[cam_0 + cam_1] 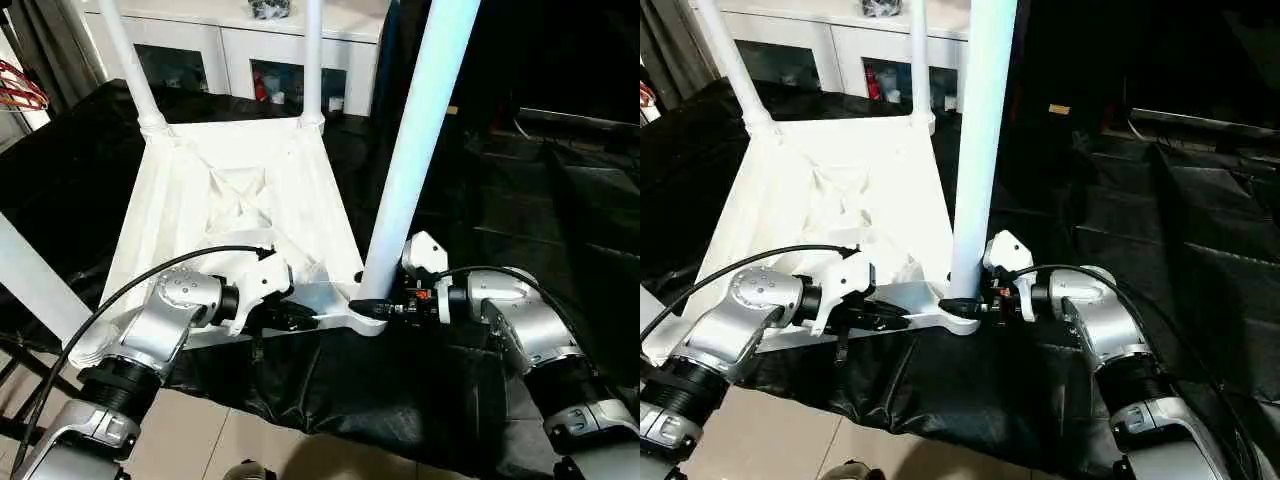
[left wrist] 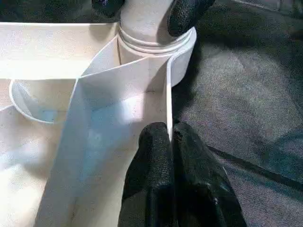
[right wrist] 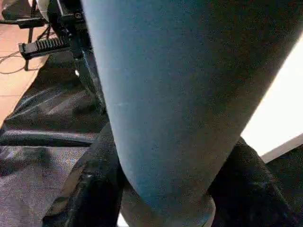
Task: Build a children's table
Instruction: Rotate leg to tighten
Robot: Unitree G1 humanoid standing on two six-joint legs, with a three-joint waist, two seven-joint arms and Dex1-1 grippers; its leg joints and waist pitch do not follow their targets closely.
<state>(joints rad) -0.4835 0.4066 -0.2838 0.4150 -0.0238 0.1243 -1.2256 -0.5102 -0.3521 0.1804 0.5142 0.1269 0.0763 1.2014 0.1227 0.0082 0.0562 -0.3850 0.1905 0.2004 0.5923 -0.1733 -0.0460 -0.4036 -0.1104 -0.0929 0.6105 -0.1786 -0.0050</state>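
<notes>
While your left gripper (image 1: 300, 318) sits pinched tight on the thin rim of the upside-down tabletop (image 1: 240, 200), steadying it on the black cloth (image 1: 400, 400), the right gripper (image 1: 372, 308) at 3 o'clock straddles the base of the near leg (image 1: 410, 150) in its corner socket (image 2: 156, 42). Whether those fingers actually clamp, can't tell. Looks like the leg-seating step, so next you'd want a firm squeeze and a push straight down.

Upturned table top (image 1: 235, 205) on the cloth (image 1: 400, 390), legs (image 1: 415, 150) standing in corner sockets (cabinet (image 1: 240, 45) behind).
</notes>
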